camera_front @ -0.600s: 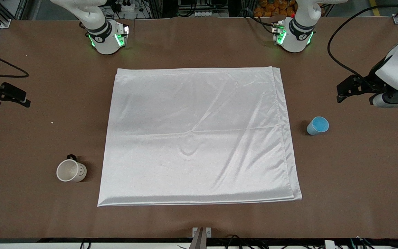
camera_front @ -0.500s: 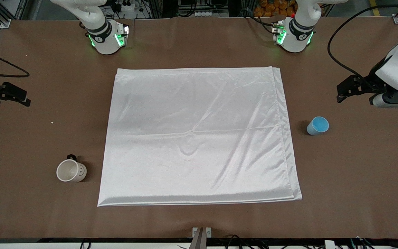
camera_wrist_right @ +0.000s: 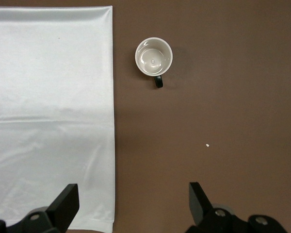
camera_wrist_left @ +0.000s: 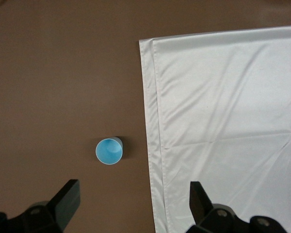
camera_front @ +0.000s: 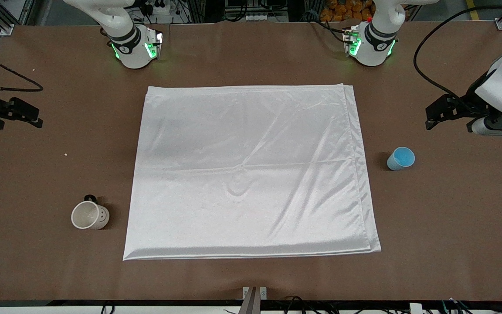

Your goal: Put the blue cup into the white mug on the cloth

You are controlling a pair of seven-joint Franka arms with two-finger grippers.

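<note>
The blue cup (camera_wrist_left: 109, 151) stood upright on the table (camera_wrist_left: 48, 87), at twelve o'clock from the left gripper's (camera_wrist_left: 133, 204) spread, empty fingers (camera_wrist_left: 68, 196).

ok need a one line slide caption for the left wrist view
Open left hand above the brown table, with the upright blue cup standing on the table beside the edge of the white cloth.

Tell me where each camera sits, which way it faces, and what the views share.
Front view: high across the table, facing both bases; shows the cloth, white mug, blue cup and both tools.
Left wrist view: looks down past the open left tool at the blue cup on the table.
Right wrist view: looks down past the open right tool at the white mug on the table.
All three show the cloth.
</note>
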